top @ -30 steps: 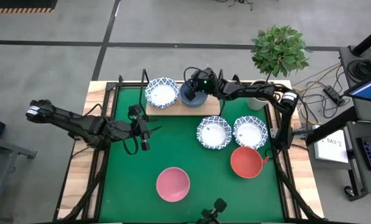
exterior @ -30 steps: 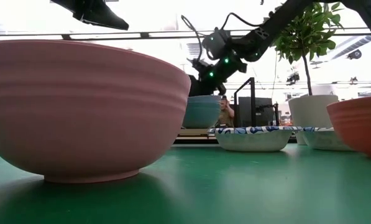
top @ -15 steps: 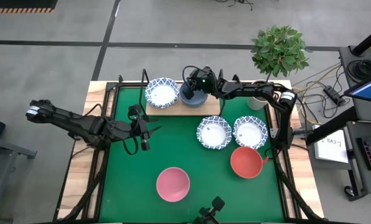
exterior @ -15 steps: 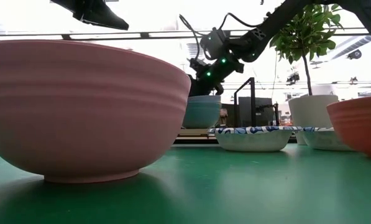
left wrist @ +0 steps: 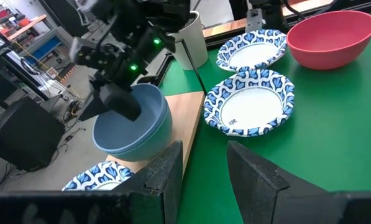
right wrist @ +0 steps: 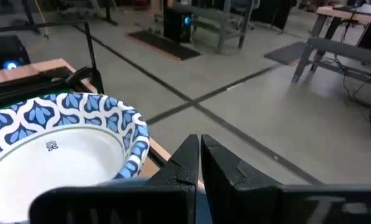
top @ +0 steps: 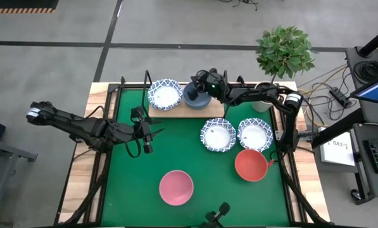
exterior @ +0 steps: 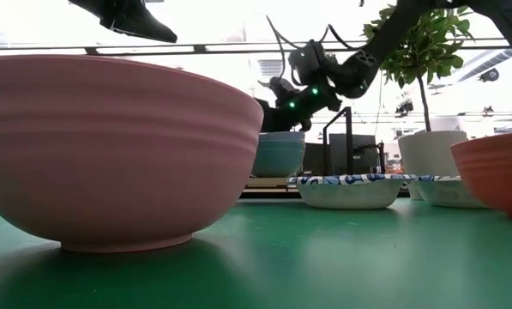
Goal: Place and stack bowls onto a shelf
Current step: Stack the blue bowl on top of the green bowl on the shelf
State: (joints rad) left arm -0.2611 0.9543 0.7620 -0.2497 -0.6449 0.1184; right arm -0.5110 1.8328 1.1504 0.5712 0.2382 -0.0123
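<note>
The right gripper (top: 197, 84), fingers pinched together on nothing, is still at the grey-blue bowl (top: 195, 96), now seated on the shelf (top: 215, 111); the left gripper (top: 147, 146) waits part-open.

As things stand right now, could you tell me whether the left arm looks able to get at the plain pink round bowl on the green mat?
Probably yes. The left hand hovers open above bare green mat, and nothing stands between it and the pink bowl. The right hand is away at the wooden shelf.
</note>
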